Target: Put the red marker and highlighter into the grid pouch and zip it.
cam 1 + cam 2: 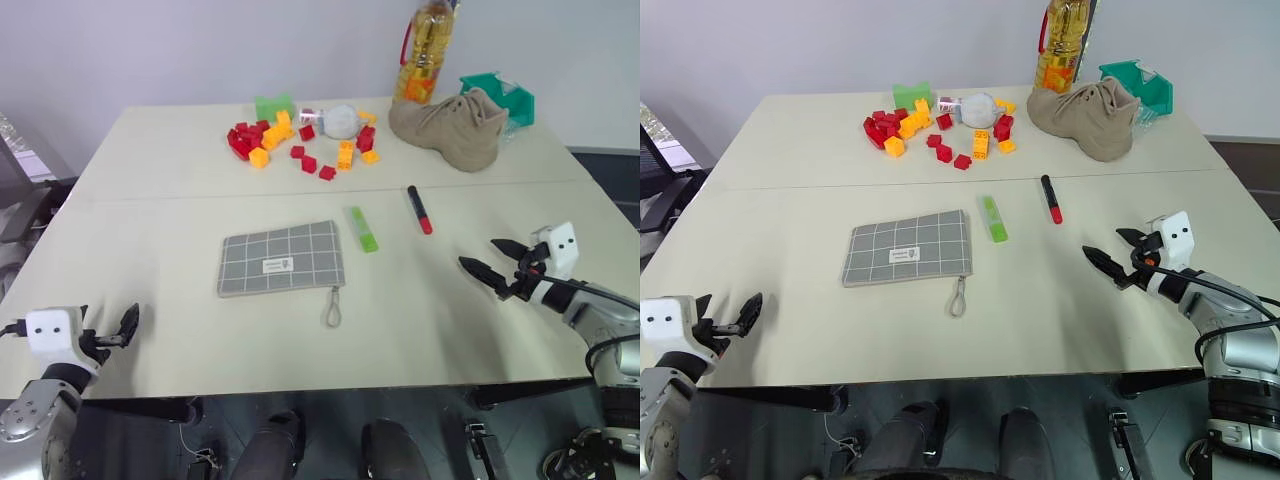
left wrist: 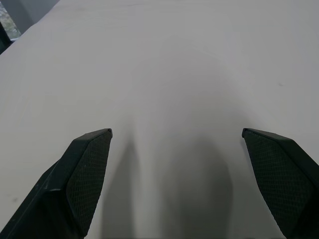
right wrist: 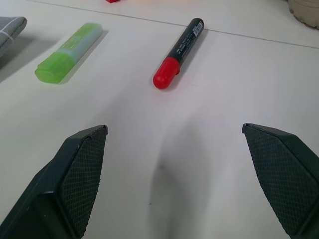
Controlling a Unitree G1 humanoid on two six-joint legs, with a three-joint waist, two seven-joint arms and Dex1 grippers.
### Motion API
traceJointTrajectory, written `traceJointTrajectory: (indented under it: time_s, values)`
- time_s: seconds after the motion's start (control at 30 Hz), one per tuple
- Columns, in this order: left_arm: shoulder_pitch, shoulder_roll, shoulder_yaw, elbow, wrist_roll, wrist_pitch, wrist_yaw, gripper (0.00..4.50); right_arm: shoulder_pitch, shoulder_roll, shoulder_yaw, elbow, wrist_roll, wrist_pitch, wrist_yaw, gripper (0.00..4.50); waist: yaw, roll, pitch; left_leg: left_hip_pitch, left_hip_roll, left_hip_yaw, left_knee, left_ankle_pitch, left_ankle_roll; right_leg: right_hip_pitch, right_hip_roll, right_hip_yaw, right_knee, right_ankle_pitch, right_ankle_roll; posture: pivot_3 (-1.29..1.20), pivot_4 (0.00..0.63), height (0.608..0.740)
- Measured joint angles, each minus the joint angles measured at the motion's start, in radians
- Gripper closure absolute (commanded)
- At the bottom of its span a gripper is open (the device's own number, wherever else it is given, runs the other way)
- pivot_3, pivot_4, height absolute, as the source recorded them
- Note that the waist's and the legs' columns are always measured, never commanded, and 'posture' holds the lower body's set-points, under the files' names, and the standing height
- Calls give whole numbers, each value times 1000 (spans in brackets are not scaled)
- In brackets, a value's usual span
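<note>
Bare table (image 1: 470, 330) lies between my right gripper (image 1: 493, 262), jaws spread wide, and the red marker (image 1: 418, 209); the way is open. The highlighter (image 1: 363, 228) lies left of the marker with a gap between them, and just right of the grid pouch (image 1: 281, 258). My left gripper (image 1: 125, 325), also spread, has clear table ahead. The toy blocks (image 1: 300, 138), shoe (image 1: 452, 127) and oil bottle (image 1: 427, 50) crowd the far side, well apart.

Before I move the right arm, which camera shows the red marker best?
The right wrist view: the red marker lies large and unobstructed ahead of the open right gripper, red cap nearest. Both eye views show it small, mid-table, right of the highlighter.
</note>
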Motion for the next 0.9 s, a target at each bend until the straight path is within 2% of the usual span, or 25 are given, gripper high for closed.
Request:
traceJointTrajectory:
  time_s: [0.3,0.5,0.6,0.7,0.8,0.9]
  values:
    - [-11,-5,4,-22,-9,1,6,20,-37,32,39,-4,-1,0,-6,0,-1,0,0,0,0,0,0,0,0,0,0,0,0,0,0,0,150,740]
    - [-27,-44,-24,-27,11,-34,14,20,-100,130,110,-104,4,10,-32,0,-3,0,0,0,1,1,0,0,0,-1,1,1,0,0,0,0,150,740]
    - [-31,-59,-43,-28,25,-50,20,0,-141,214,178,-173,9,34,-57,1315,-4,0,0,0,1,1,0,0,0,-2,1,1,0,0,0,0,150,740]
    - [-32,-73,-69,-28,38,-61,22,0,-187,294,277,-221,1,66,-91,2986,-4,0,0,0,1,1,-1,0,0,-6,1,2,0,1,0,0,150,740]
    - [-30,-74,-84,-28,52,-74,12,0,-230,335,361,-229,-43,86,-129,4470,0,0,0,0,0,1,0,0,0,-7,1,2,0,1,0,0,150,740]
    - [-34,-73,-91,-27,63,-94,2,0,-257,390,440,-213,-109,99,-188,4470,-3,0,0,0,0,1,0,0,-1,-7,1,2,1,1,-1,0,150,740]
